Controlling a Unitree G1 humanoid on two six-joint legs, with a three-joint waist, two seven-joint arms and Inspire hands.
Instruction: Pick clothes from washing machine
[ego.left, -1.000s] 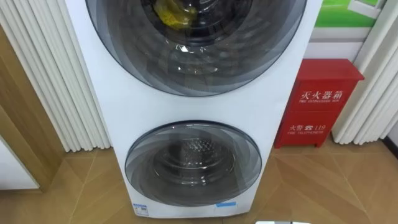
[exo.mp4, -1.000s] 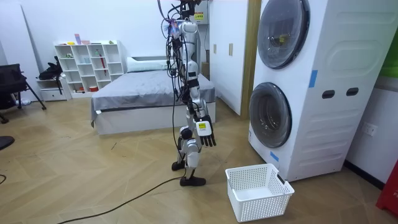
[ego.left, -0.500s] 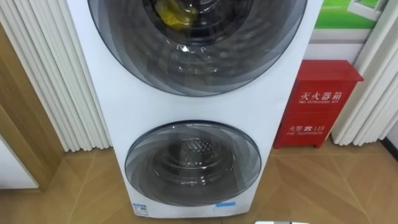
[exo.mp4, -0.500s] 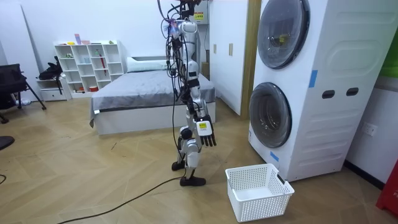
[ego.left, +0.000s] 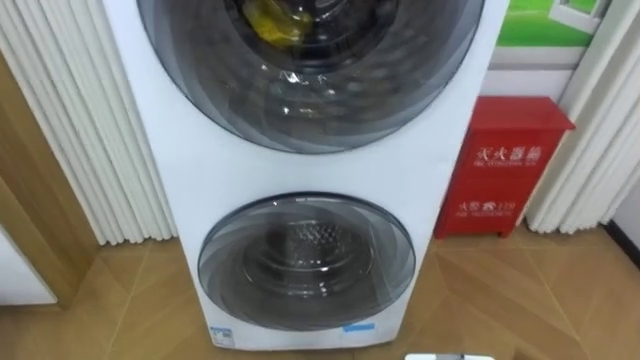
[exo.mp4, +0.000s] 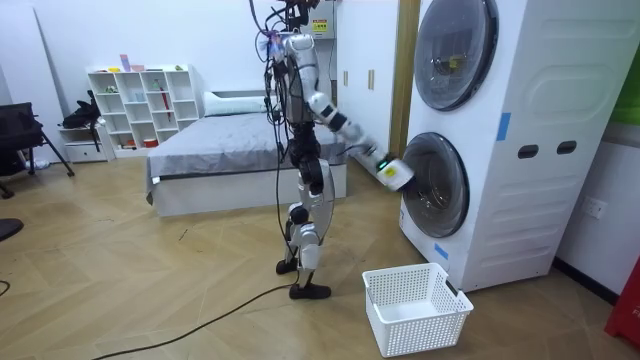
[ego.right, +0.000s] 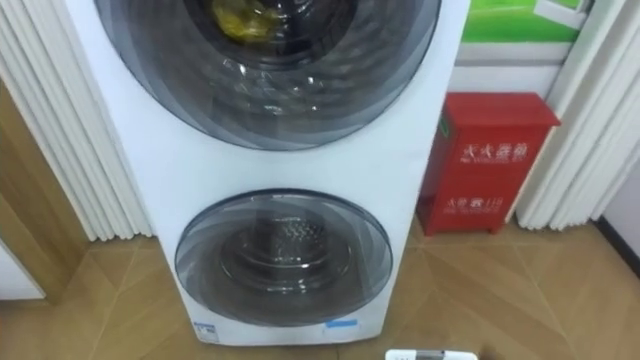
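In the room view the robot stands upright on the wooden floor, facing the white washing machine. A white laundry basket sits on the floor between its feet and the machine, and the basket is empty. The right arm is stretched forward and a little down. The right hand is in the air short of the lower door, on the side toward the room camera. The hand does not touch the door, and I cannot tell if it is released or clenched.

The lower door is closed, and behind its glass there is a bare metal drum. The upper door above it is also closed. The clothes, one yellow piece, lie inside the upper drum behind the glass.

To the right of the machine a red cabinet stands against the wall. White vertical slats are on the left. Far behind the robot there are a bed and a white shelf.
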